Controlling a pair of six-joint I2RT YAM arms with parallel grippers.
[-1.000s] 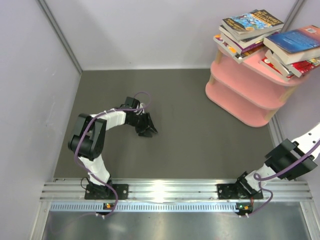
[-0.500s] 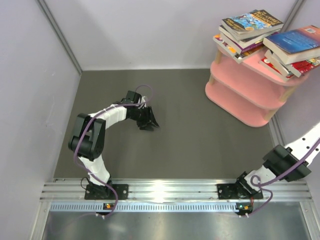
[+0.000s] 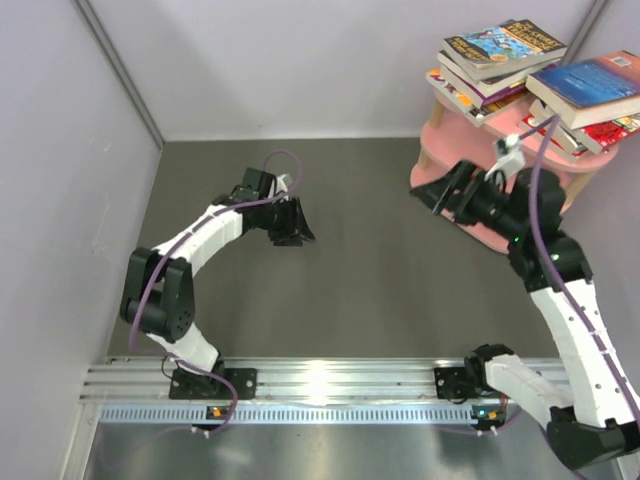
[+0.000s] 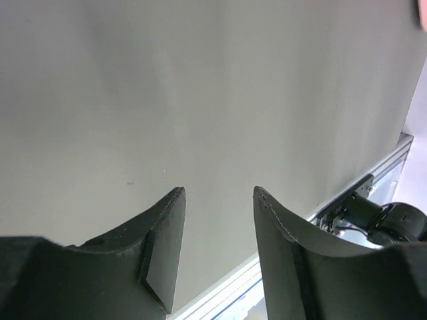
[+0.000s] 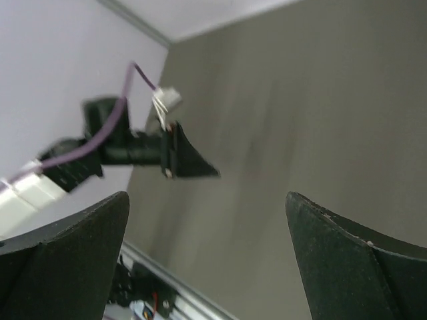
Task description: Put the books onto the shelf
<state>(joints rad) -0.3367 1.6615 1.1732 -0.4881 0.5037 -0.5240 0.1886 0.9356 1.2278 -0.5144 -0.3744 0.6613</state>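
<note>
The books lie in two stacks on the top board of the pink shelf (image 3: 452,137) at the back right. One stack (image 3: 503,55) has a blue-and-yellow cover on top, the other (image 3: 590,88) a blue cover. My right gripper (image 3: 432,196) hangs open in front of the shelf's lower boards, pointing left, and holds nothing. In the right wrist view its fingers (image 5: 87,233) stand wide apart over the grey mat. My left gripper (image 3: 297,232) hovers over the middle left of the mat, open, with only mat between the fingers (image 4: 167,227).
A grey mat (image 3: 350,280) covers the table, with pale walls at the left and back. An aluminium rail (image 3: 320,378) carrying both arm bases runs along the near edge. The left arm's gripper (image 5: 180,157) shows in the right wrist view.
The right arm swung down from the near right corner to the front of the shelf, and its jaws opened wide. The left gripper shifted slightly away from the bases.
</note>
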